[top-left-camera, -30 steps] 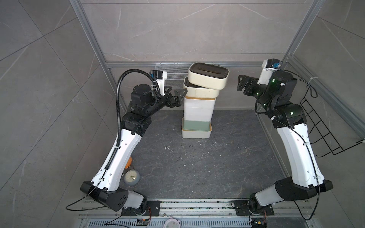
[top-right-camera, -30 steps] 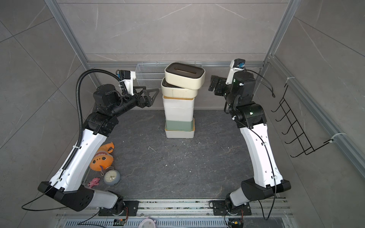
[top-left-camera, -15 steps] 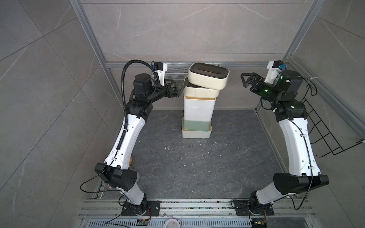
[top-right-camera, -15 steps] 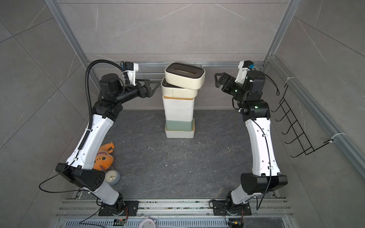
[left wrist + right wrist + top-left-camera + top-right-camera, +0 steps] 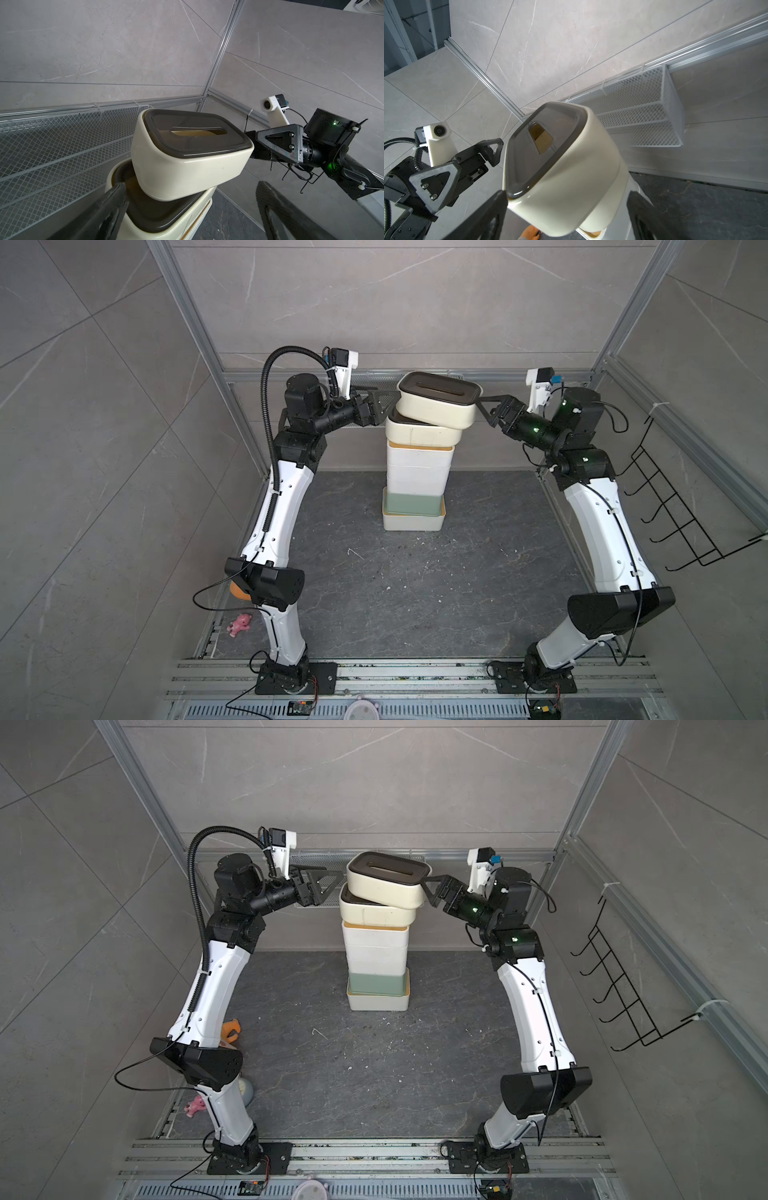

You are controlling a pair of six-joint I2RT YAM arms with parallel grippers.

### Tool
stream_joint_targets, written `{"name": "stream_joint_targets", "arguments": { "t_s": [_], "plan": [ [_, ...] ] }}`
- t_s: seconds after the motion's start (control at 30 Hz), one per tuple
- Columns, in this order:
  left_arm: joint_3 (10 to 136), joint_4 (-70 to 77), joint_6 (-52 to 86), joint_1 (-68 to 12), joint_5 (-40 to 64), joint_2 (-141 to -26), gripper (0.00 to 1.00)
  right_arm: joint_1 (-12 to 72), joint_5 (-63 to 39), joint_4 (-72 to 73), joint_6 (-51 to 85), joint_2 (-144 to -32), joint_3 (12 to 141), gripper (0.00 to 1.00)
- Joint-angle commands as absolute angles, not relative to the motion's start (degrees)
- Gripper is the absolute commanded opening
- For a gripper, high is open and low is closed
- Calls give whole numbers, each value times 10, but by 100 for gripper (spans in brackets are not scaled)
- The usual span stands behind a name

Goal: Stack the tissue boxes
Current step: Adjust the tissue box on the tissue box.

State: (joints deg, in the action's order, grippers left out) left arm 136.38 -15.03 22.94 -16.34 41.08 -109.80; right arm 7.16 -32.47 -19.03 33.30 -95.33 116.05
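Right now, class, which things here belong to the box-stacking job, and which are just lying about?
Job: top cream box; cream box beneath; white boxes; green box.
Lying about: mesh basket; wire rack; pink toy; orange toy.

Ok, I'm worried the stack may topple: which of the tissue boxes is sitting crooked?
The topmost cream box with the dark brown lid: it is tilted and shifted off the matching cream box beneath, while the lower boxes look squarely stacked.
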Motion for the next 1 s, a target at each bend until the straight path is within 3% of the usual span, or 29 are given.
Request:
{"name": "stream_joint_targets", "arguments": {
  "t_s": [0.0, 0.23, 0.97],
  "plan": [
    [1401, -139, 254, -158, 445, -1120, 100, 78, -332, -186, 322, -958, 1175, 85],
    [1443, -140, 265, -157, 462, -1153, 99, 90, -330, -191, 309, -961, 1178, 79],
    [1497, -66, 301, -153, 455, -1221, 99, 92, -375, -162, 321, -980, 1190, 84]
  ]
}}
